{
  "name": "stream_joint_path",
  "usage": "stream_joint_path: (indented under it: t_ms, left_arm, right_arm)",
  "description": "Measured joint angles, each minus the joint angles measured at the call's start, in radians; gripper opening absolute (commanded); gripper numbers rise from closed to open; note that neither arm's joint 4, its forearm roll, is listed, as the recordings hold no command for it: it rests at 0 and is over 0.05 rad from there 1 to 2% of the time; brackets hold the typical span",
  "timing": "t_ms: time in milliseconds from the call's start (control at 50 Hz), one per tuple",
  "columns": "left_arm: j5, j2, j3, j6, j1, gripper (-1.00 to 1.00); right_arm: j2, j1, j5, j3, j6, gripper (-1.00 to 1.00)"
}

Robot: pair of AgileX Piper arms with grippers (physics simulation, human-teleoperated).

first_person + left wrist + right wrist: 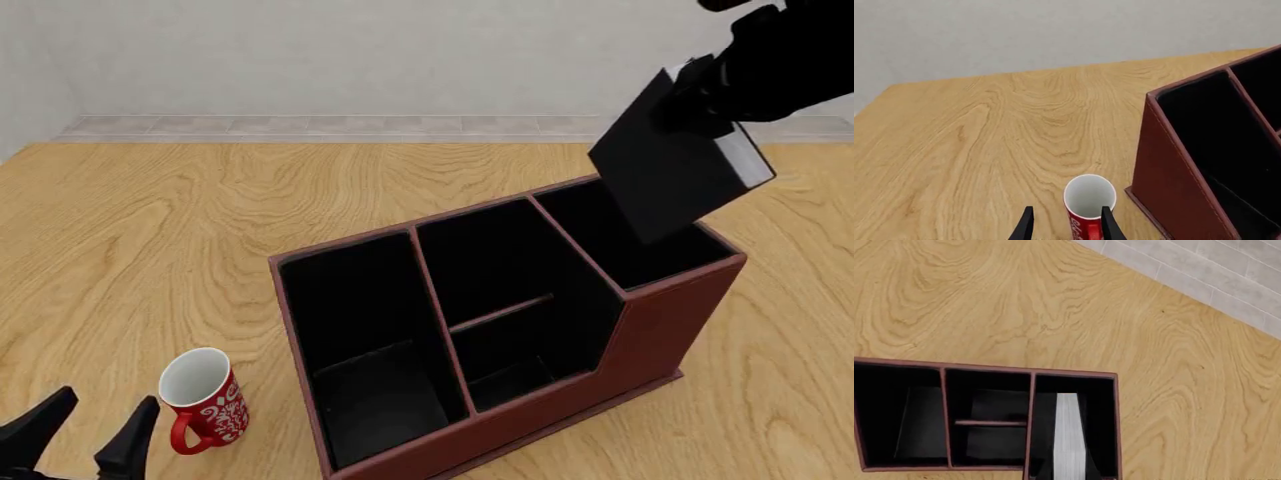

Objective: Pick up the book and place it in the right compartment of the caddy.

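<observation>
My right gripper [705,95] is shut on the black book [667,165] and holds it tilted in the air. The book's lower corner hangs at the opening of the right compartment [597,222], the raised end of the reddish-brown caddy [534,425]. In the right wrist view the book's white page edges [1067,432] line up with the right compartment [1099,405] of the caddy [987,369]. I cannot tell whether the corner is inside. My left gripper [87,438] is open and empty at the near left, low over the table.
A red-and-white mug [200,395] stands upright left of the caddy, just ahead of my left gripper [1067,227]. In the left wrist view the mug [1089,197] stands beside the caddy's end wall [1174,170]. The middle compartment has a divider [501,312].
</observation>
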Motion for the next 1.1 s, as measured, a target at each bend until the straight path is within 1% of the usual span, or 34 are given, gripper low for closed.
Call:
stream_joint_path:
  t_ms: [440,1100]
  left_arm:
    - [0.000,0.003,0.000,0.003,0.002,1.00]
    - [0.029,-0.017,0.000,0.006,0.008,1.00]
  right_arm:
    - [0.047,-0.005,-0.008,0.008,0.013,-1.00]
    - [0.077,-0.008,-0.132,0.170,0.030,-1.00]
